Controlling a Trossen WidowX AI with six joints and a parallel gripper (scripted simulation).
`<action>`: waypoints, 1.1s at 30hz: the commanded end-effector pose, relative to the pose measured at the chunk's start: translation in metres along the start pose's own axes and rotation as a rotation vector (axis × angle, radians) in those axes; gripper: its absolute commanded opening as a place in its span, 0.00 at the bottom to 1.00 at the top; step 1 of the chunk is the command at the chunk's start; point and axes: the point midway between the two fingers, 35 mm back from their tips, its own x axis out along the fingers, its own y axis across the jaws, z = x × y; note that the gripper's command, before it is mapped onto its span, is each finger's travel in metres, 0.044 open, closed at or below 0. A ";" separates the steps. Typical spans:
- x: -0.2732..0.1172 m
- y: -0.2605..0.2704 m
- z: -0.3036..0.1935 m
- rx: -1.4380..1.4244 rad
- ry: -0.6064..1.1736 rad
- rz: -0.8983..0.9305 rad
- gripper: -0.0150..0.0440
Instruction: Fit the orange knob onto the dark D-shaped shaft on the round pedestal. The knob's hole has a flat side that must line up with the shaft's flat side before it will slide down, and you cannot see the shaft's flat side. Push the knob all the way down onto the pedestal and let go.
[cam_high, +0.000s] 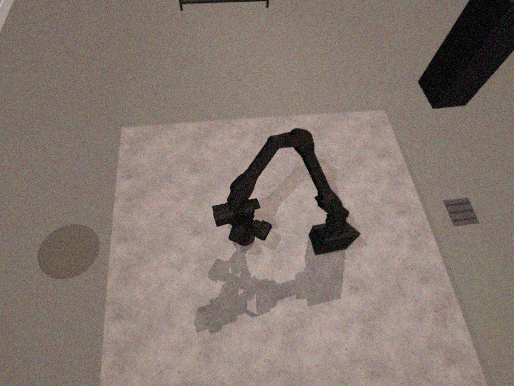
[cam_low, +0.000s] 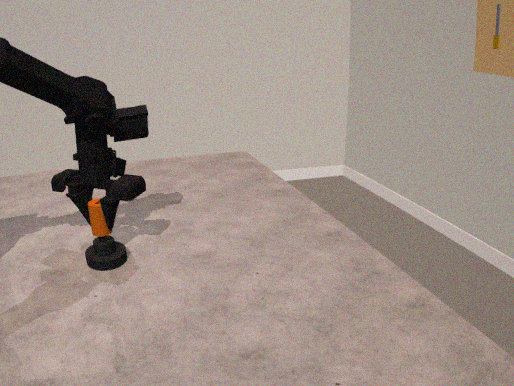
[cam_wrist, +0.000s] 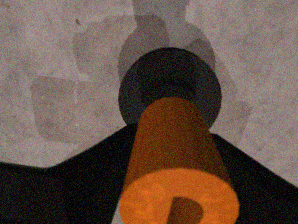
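The orange knob (cam_low: 98, 218) (cam_wrist: 175, 142) is a tapered cylinder, tilted slightly in the exterior view, its top leaning left. A D-shaped opening shows in its near end in the wrist view. My gripper (cam_low: 102, 226) (cam_wrist: 172, 135) is shut on the knob, one dark finger on each side. The dark round pedestal (cam_low: 106, 260) (cam_wrist: 130, 97) stands on the table directly below. The knob's lower end is at or just above the pedestal's raised middle part (cam_low: 104, 244); I cannot tell whether they touch. The shaft's flat side is hidden. In the top view the arm hides the knob and pedestal.
The mottled pale table top (cam_high: 165, 175) (cam_low: 280, 280) bears the arm's base (cam_high: 332, 239) to the right of the gripper in the top view. The arm's shadows fall across the table around the pedestal. A table edge runs along the right in the exterior view.
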 end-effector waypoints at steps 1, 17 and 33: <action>0.000 0.000 0.000 -0.005 0.001 -0.003 0.25; -0.003 0.000 0.001 -0.030 0.001 -0.003 0.25; 0.000 0.000 0.000 -0.214 0.001 -0.003 0.25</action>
